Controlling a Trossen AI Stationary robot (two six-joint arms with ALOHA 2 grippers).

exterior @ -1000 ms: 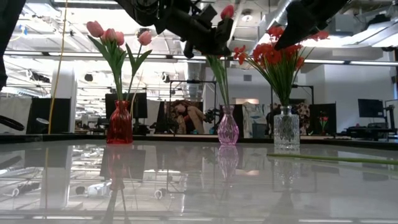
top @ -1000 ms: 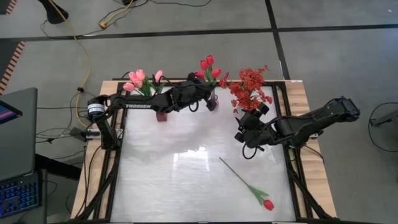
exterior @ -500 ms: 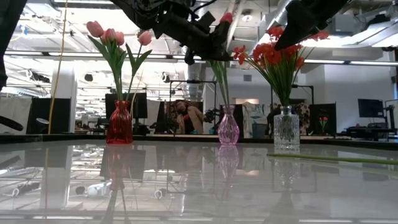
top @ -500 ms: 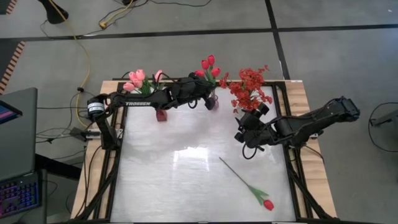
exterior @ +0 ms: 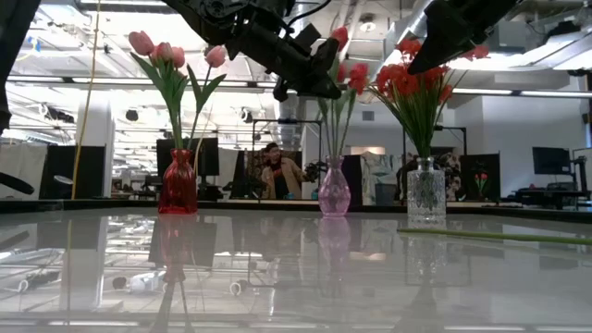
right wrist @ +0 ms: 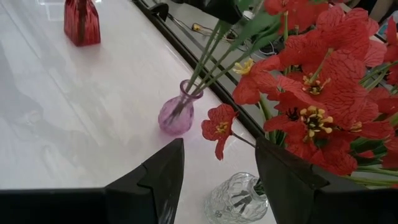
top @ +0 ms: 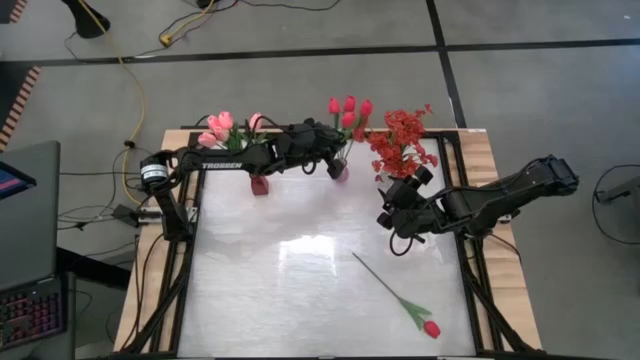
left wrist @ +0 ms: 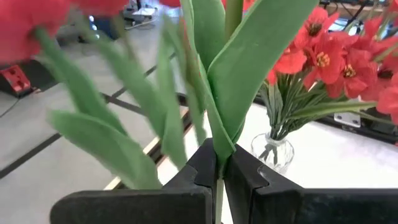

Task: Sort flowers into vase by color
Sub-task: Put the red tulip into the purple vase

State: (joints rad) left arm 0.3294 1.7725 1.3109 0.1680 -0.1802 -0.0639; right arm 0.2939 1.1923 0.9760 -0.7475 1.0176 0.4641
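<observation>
The left gripper (left wrist: 219, 180) was over the small pink glass vase (exterior: 334, 192) at the far edge of the white glossy table (top: 300, 270), with its jaws pressed together on the thin green stem of a red artificial tulip (top: 349, 105). The stem ends already stood in the vase, and the vase seemed to lean a little. This flower looked very light, so I judged that a pull on the stem could tip the small vase.

The right gripper (right wrist: 217, 168) hovered near the clear glass vase (right wrist: 239, 199) with the spray of small red blossoms (top: 402, 142); its jaws were apart and held nothing.

One more red tulip with a long green stem (top: 396, 296) lay flat on the table near the front right corner, well apart from the vases. Its stem looked thin and bendable and the head soft, so the best hold was probably on the bare stem near the middle, away from the leaf. The pale pink tulips (top: 220, 126) stood in the red glass vase (exterior: 178, 185).
</observation>
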